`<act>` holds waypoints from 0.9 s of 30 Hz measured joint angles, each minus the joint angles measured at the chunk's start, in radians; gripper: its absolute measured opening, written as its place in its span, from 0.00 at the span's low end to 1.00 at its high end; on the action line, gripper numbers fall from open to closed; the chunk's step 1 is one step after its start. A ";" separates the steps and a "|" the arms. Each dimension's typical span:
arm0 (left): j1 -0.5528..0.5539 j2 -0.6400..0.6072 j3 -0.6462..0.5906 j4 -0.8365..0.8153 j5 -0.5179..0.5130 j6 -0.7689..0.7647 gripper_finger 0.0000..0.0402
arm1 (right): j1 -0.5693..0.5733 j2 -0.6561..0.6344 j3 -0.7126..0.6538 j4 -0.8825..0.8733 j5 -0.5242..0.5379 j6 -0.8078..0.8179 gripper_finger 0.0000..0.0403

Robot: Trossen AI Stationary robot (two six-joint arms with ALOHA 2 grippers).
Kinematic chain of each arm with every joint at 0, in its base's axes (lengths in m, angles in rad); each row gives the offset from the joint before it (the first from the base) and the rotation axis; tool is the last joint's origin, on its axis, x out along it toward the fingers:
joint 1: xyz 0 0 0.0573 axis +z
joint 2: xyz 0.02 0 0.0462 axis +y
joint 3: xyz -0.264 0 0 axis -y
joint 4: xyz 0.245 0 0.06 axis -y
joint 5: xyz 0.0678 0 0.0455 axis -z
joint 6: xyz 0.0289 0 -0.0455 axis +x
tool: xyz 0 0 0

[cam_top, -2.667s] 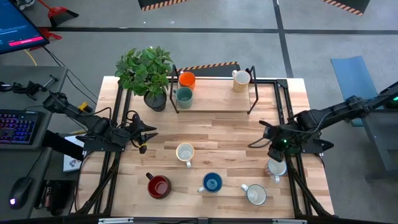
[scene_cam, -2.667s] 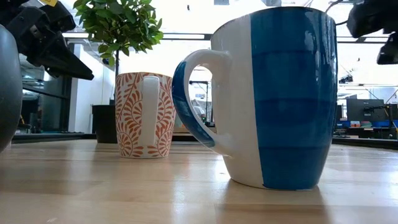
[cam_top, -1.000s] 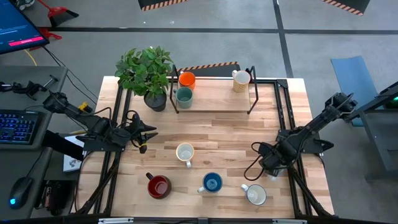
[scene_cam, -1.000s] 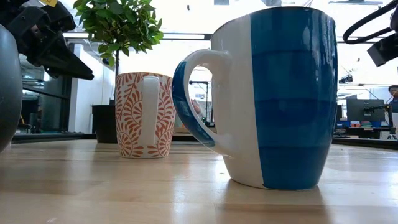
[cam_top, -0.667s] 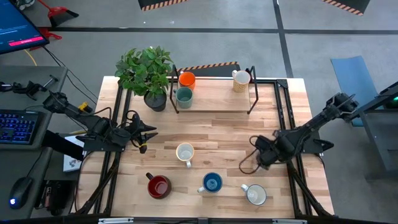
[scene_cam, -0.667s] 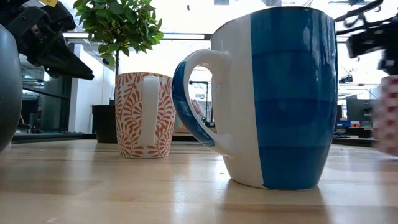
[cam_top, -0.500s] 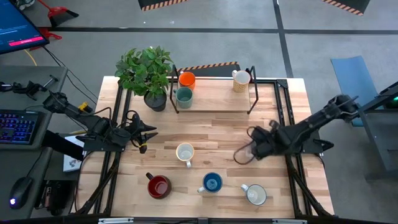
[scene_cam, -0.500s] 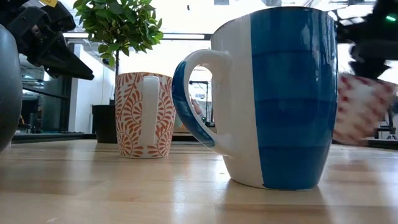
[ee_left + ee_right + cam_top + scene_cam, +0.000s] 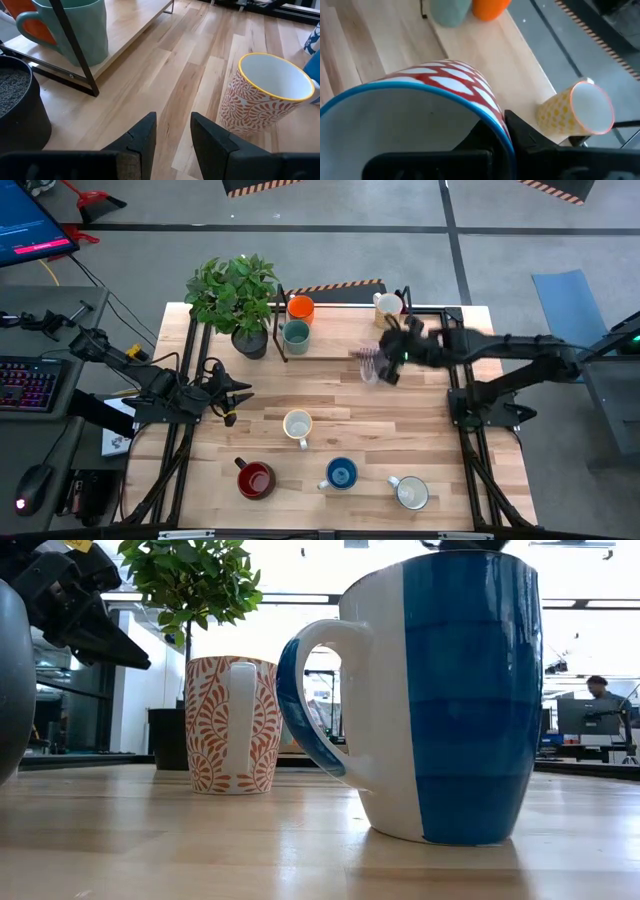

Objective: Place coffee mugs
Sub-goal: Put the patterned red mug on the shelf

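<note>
Now the right claw (image 9: pixel 385 360) is stretched over the front edge of the low wooden rack (image 9: pixel 340 340) at the far side of the light wooden table (image 9: pixel 340 420), its fingers pinched on the rim of a red-and-white patterned ceramic mug with a blue lip (image 9: pixel 435 100), which it carries clear of the surface. On the rack stand an orange mug (image 9: pixel 300 308) and a teal-green mug (image 9: pixel 296 334) close together at one end, and a cream-yellow patterned mug (image 9: pixel 388 308) at the other end, just beyond the carried one. The left claw (image 9: pixel 235 395) hangs over the table's left side with its fingers (image 9: pixel 145 137) apart and nothing between them, pointing toward a white mug with an orange leaf pattern and a yellow rim (image 9: pixel 297 426) near the table's middle. Along the near edge stand a red mug (image 9: pixel 254 478), a blue-and-white mug (image 9: pixel 341 474) and a grey-white mug (image 9: pixel 411 493). A leafy green plant in a dark pot (image 9: pixel 238 302) stands beside the rack's left end.
</note>
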 joint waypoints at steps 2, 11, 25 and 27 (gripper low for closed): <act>0.000 0.000 0.000 0.000 0.000 0.009 0.27 | -0.080 0.017 0.049 -0.019 -0.077 -0.046 0.00; 0.000 0.000 0.000 0.000 -0.009 0.042 0.27 | -0.319 0.221 0.266 -0.172 -0.229 -0.144 0.00; 0.000 0.000 0.000 0.000 -0.010 0.042 0.27 | -0.407 0.463 0.319 -0.325 -0.256 -0.263 0.00; 0.000 0.000 0.000 0.000 -0.010 0.042 0.27 | -0.408 0.458 0.291 -0.321 -0.229 -0.262 0.00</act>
